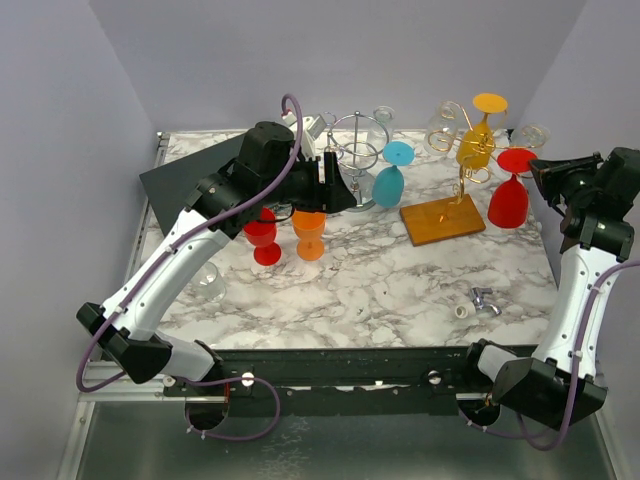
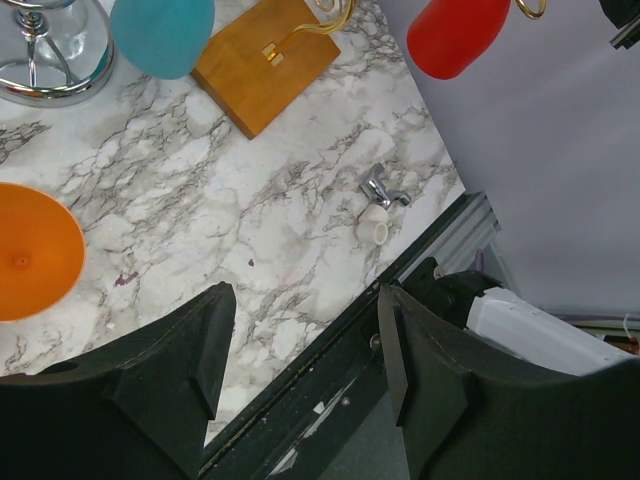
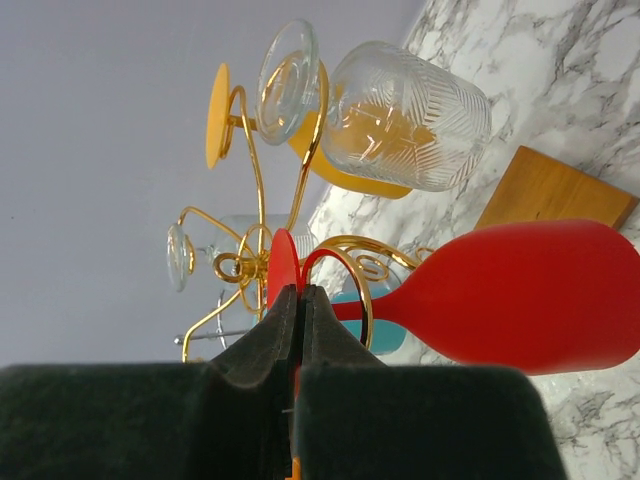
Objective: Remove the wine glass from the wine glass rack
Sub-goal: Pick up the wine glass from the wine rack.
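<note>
A red wine glass (image 1: 509, 200) hangs upside down on the gold wire rack (image 1: 462, 170), which stands on a wooden base (image 1: 442, 220). My right gripper (image 1: 538, 168) is at the rack's right side. In the right wrist view its jaws (image 3: 300, 300) are shut on the edge of the red glass's round foot (image 3: 281, 262), with the stem running through a gold loop to the bowl (image 3: 520, 300). My left gripper (image 1: 340, 187) hovers open over the table's back middle, holding nothing; its fingers (image 2: 200, 360) frame bare marble.
A yellow glass (image 1: 474, 140) and clear glasses (image 1: 441, 124) also hang on the gold rack. A blue glass (image 1: 390, 180) hangs on a chrome rack (image 1: 356, 150). A red glass (image 1: 264, 236) and an orange glass (image 1: 310, 236) stand on the marble, with a metal piece (image 1: 483, 298) near the front.
</note>
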Action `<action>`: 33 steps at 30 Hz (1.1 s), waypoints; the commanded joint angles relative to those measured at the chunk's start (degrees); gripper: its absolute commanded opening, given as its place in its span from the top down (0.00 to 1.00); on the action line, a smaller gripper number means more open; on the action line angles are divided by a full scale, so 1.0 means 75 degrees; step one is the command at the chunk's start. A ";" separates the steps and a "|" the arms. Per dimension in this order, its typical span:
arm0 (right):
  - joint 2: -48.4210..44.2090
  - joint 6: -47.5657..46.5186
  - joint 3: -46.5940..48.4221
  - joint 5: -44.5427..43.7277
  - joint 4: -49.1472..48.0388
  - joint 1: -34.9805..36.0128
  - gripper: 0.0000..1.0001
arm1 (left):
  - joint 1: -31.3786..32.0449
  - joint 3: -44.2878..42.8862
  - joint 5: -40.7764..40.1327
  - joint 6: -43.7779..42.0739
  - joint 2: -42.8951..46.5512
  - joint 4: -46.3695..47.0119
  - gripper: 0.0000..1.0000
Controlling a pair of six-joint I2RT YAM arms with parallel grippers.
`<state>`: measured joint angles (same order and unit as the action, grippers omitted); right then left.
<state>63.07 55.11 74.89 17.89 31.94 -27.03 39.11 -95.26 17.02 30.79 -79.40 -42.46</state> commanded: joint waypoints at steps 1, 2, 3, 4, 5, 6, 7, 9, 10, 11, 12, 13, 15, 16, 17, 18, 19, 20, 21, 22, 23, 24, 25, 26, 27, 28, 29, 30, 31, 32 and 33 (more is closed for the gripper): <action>-0.0086 0.0196 -0.0112 0.0007 -0.0598 -0.0041 0.99 | 0.0026 -0.0282 0.0071 -0.0097 -0.0099 0.0130 0.35; -0.0095 0.0219 -0.0130 -0.0022 -0.0643 -0.0041 0.99 | 0.0027 -0.0283 0.0064 -0.0095 -0.0105 0.0131 0.35; -0.0095 0.0228 -0.0124 -0.0076 -0.0649 -0.0044 0.99 | 0.0030 -0.0295 0.0053 -0.0097 -0.0115 0.0130 0.35; -0.0101 0.0245 -0.0121 -0.0125 -0.0659 -0.0042 0.99 | 0.0033 -0.0303 0.0052 -0.0096 -0.0130 0.0136 0.35; -0.0101 0.0268 -0.0139 -0.0149 -0.0695 -0.0043 0.99 | 0.0035 -0.0306 0.0052 -0.0100 -0.0147 0.0130 0.35; -0.0119 0.0283 -0.0168 -0.0198 -0.0758 -0.0041 0.99 | 0.0032 -0.0323 0.0044 -0.0107 -0.0145 0.0136 0.35; -0.0139 0.0312 -0.0197 -0.0243 -0.0817 -0.0048 0.99 | 0.0033 -0.0318 0.0040 -0.0109 -0.0158 0.0130 0.35; -0.0136 0.0385 -0.0251 -0.0319 -0.0932 -0.0043 0.99 | 0.0032 -0.0329 0.0042 -0.0097 -0.0172 0.0136 0.35; -0.0130 0.0408 -0.0269 -0.0356 -0.0977 -0.0041 0.99 | 0.0025 -0.0331 0.0040 -0.0095 -0.0183 0.0134 0.35; -0.0116 0.0429 -0.0285 -0.0384 -0.1044 -0.0041 0.99 | 0.0031 -0.0340 0.0050 -0.0078 -0.0194 0.0134 0.35; -0.0106 0.0453 -0.0286 -0.0423 -0.1082 -0.0043 0.99 | 0.0032 -0.0341 0.0052 -0.0085 -0.0204 0.0138 0.35; -0.0090 0.0467 -0.0274 -0.0471 -0.1095 -0.0041 0.99 | 0.0029 -0.0347 0.0056 -0.0084 -0.0201 0.0141 0.35; -0.0083 0.0492 -0.0248 -0.0571 -0.1121 -0.0042 0.99 | 0.0028 -0.0344 0.0040 -0.0085 -0.0205 0.0141 0.35; -0.0092 0.0492 -0.0236 -0.0608 -0.1136 -0.0042 0.99 | 0.0024 -0.0344 0.0030 -0.0084 -0.0203 0.0141 0.35; -0.0089 0.0492 -0.0225 -0.0658 -0.1158 -0.0044 0.99 | 0.0025 -0.0341 0.0017 -0.0085 -0.0202 0.0144 0.35; -0.0102 0.0487 -0.0216 -0.0689 -0.1177 -0.0041 0.99 | 0.0025 -0.0342 0.0019 -0.0085 -0.0204 0.0142 0.35; -0.0106 0.0480 -0.0195 -0.0722 -0.1177 -0.0047 0.99 | 0.0030 -0.0342 0.0019 -0.0085 -0.0206 0.0142 0.35; -0.0105 0.0437 -0.0172 -0.0776 -0.1171 -0.0042 0.99 | 0.0032 -0.0342 0.0016 -0.0085 -0.0213 0.0151 0.35; -0.0115 0.0414 -0.0166 -0.0818 -0.1158 -0.0042 0.99 | 0.0024 -0.0330 0.0016 -0.0084 -0.0212 0.0154 0.35; -0.0114 0.0411 -0.0165 -0.0877 -0.1146 -0.0041 0.99 | 0.0032 -0.0331 0.0011 -0.0085 -0.0224 0.0159 0.35; -0.0121 0.0399 -0.0165 -0.0920 -0.1136 -0.0041 0.99 | 0.0035 -0.0327 0.0011 -0.0085 -0.0232 0.0165 0.35; -0.0131 0.0393 -0.0184 -0.0944 -0.1158 -0.0041 0.99 | 0.0031 -0.0325 0.0016 -0.0095 -0.0236 0.0165 0.35; -0.0139 0.0404 -0.0217 -0.0966 -0.1171 -0.0041 0.99 | 0.0032 -0.0328 0.0016 -0.0097 -0.0247 0.0171 0.35; -0.0157 0.0404 -0.0251 -0.0985 -0.1205 -0.0041 0.99 | 0.0024 -0.0333 0.0016 -0.0105 -0.0264 0.0165 0.35; -0.0154 0.0415 -0.0279 -0.1000 -0.1246 -0.0041 0.99 | 0.0032 -0.0341 0.0022 -0.0103 -0.0274 0.0170 0.35; -0.0161 0.0432 -0.0302 -0.1006 -0.1278 -0.0047 0.99 | 0.0032 -0.0352 0.0017 -0.0107 -0.0269 0.0166 0.35; -0.0151 0.0442 -0.0328 -0.1004 -0.1355 -0.0041 0.99 | 0.0032 -0.0354 0.0029 -0.0109 -0.0282 0.0171 0.35; -0.0130 0.0477 -0.0335 -0.0988 -0.1376 -0.0046 0.99 | 0.0031 -0.0365 0.0029 -0.0109 -0.0299 0.0171 0.35; -0.0108 0.0480 -0.0328 -0.0981 -0.1397 -0.0043 0.99 | 0.0033 -0.0365 0.0030 -0.0104 -0.0297 0.0168 0.35; -0.0085 0.0480 -0.0324 -0.0975 -0.1406 -0.0041 0.99 | 0.0028 -0.0368 0.0036 -0.0109 -0.0302 0.0165 0.35; -0.0067 0.0480 -0.0312 -0.0998 -0.1411 -0.0042 0.99 | 0.0024 -0.0371 0.0017 -0.0109 -0.0311 0.0165 0.35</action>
<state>62.89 58.57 72.66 13.69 24.38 -26.96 39.11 -96.12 16.99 30.76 -81.23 -42.41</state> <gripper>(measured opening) 0.015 0.652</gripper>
